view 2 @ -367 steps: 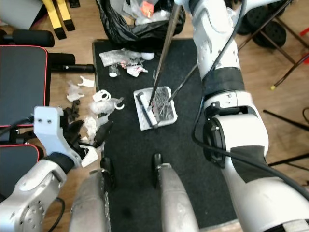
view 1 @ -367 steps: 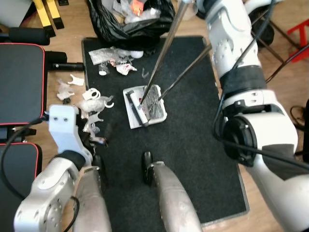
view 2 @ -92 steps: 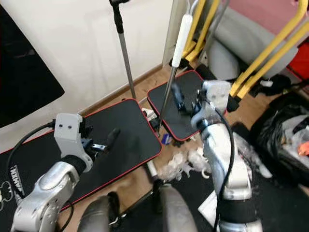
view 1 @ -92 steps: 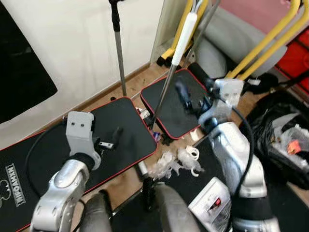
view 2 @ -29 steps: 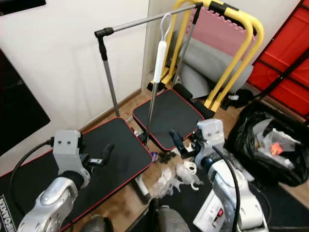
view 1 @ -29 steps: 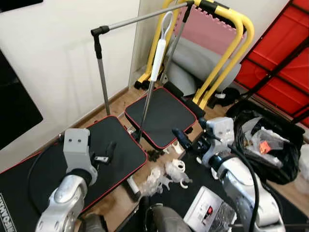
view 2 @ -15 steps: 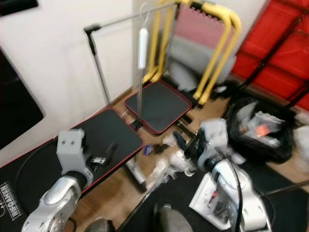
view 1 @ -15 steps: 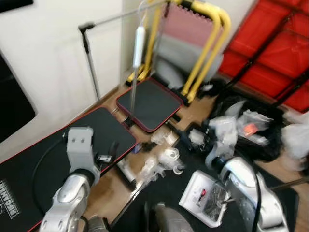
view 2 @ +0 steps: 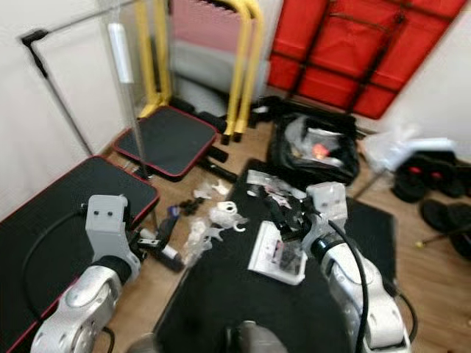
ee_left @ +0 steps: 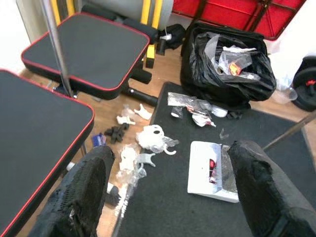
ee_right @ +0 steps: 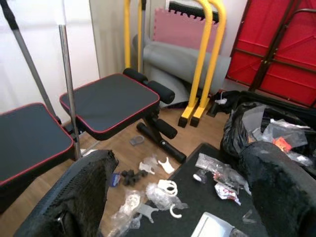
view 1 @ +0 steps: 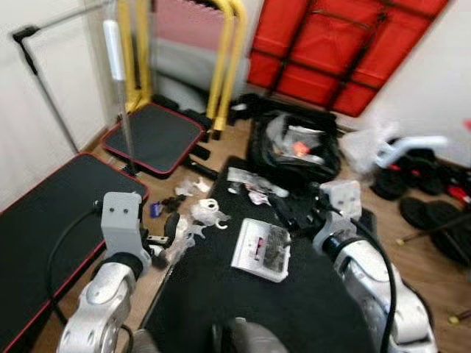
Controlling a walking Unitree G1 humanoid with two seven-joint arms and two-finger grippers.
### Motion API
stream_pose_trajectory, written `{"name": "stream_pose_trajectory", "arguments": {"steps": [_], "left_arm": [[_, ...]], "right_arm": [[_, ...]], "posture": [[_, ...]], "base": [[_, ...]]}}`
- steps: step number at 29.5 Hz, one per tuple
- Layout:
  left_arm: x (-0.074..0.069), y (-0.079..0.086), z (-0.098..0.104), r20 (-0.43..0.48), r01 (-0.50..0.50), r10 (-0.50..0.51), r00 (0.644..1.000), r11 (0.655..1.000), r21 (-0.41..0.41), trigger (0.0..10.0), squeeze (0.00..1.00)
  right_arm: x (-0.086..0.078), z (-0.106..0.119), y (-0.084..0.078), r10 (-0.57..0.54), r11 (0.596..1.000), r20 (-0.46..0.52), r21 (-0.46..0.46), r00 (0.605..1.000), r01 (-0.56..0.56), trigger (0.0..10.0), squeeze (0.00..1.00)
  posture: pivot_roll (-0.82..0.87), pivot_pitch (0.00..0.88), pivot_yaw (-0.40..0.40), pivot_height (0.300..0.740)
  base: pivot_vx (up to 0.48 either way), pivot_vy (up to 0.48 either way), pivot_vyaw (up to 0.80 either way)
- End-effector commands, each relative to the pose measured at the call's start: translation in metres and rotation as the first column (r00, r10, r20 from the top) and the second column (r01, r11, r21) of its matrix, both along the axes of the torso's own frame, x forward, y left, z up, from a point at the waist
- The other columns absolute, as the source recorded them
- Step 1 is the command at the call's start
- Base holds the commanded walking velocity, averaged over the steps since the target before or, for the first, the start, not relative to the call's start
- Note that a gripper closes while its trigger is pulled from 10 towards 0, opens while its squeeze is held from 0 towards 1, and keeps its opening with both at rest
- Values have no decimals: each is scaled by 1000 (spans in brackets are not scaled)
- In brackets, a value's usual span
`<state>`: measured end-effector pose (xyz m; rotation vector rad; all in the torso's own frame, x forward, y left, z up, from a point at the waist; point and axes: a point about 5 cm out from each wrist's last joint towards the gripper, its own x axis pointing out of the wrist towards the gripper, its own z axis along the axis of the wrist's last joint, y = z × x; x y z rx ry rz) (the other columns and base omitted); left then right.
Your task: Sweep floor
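A broom with a white grip (view 1: 112, 48) on a thin metal pole (ee_left: 54, 45) stands upright by the black benches, with no gripper on it. The white dustpan (view 1: 261, 250) lies on the black mat (view 1: 294, 316), holding dark debris. Pale plastic litter (view 1: 200, 215) is strewn over the wood floor and the mat's left edge. My left gripper (view 1: 169, 228) hangs open above the floor left of the litter, its fingers (ee_left: 81, 192) wide apart and empty. My right gripper (view 1: 291, 211) is open too, just right of the dustpan, its fingers (ee_right: 86, 190) spread.
An open black rubbish bag (view 1: 298, 143) full of waste sits behind the mat. Two red-edged black benches (view 1: 44, 213) lie to the left, with yellow frames (view 1: 224, 59) and a red folded table (view 1: 331, 51) against the back wall. Dumbbells (view 1: 434, 191) lie at the right.
The whole view has tilted up, bringing the red table in. Both arms stay raised and the left gripper stays open, while the right one has opened.
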<state>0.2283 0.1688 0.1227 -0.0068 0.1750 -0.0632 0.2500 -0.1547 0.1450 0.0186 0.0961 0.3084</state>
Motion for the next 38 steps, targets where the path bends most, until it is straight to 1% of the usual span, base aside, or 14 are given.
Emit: {"name": "stream_pose_trajectory", "arguments": {"steps": [1,8,10,12,16,19,22,26,29,30,32,33,34,38], "left_arm": [[-1,-4,-4,-14,31,-31,999,1000,2,10000,0],[4,-1,0,18,48,-49,999,998,26,10000,0],[7,2,8,45,66,-67,997,997,26,10000,0],[7,2,10,49,70,-72,996,997,26,10000,0],[11,-3,15,81,109,-111,990,994,26,10000,0],[16,-7,14,84,126,-129,988,991,39,10000,0],[20,-10,12,79,135,-139,987,990,48,10000,0],[26,-20,10,82,161,-164,983,986,44,10000,0],[31,-23,12,92,172,-175,980,984,42,10000,0],[36,-24,14,107,169,-171,979,985,36,10000,0],[36,-24,14,107,169,-171,979,985,36,10000,0],[40,-24,16,117,166,-169,979,986,31,10000,0],[43,-24,17,124,161,-164,979,986,29,10000,0],[51,-24,17,131,148,-151,980,989,32,10000,0]], "right_arm": [[1,-5,-8,-35,999,-21,-16,999,34,10000,0],[5,-4,-12,-74,997,-15,-23,997,74,10000,0],[8,-1,-15,-113,994,7,-1,994,113,10000,0],[9,0,-16,-122,993,11,8,993,122,10000,0],[12,1,-16,-144,990,26,5,989,144,10000,0],[14,0,-14,-142,990,8,19,990,142,10000,0],[14,5,-13,-128,992,41,28,991,126,10000,0],[18,9,-12,-105,994,62,-15,992,106,10000,0],[21,10,-11,-97,995,69,-24,993,99,10000,0],[25,12,-9,-79,996,80,-29,994,81,10000,0],[25,12,-9,-79,996,80,-29,994,81,10000,0],[27,13,-7,-65,997,89,-33,994,68,10000,0],[30,14,-7,-60,997,99,-44,993,64,10000,0],[36,15,-5,-57,996,124,-59,991,65,10000,0]], "posture": [[-100,136,-181,740],[-98,127,-177,740],[-89,122,-171,740],[-89,122,-171,740],[-86,116,-166,740],[-94,112,-163,740],[-102,111,-162,740],[-123,112,-167,740],[-127,114,-176,740],[-133,106,-175,740],[-133,106,-175,740],[-133,106,-175,740],[-135,76,-169,740],[-134,53,-160,740]], "base": [[0,0,-800],[0,0,-800],[0,0,-709],[0,0,-619],[154,0,0],[330,0,-667],[330,0,-800],[330,0,0],[329,0,0],[326,0,0],[326,0,0],[326,0,0],[326,0,0],[323,0,0]]}}
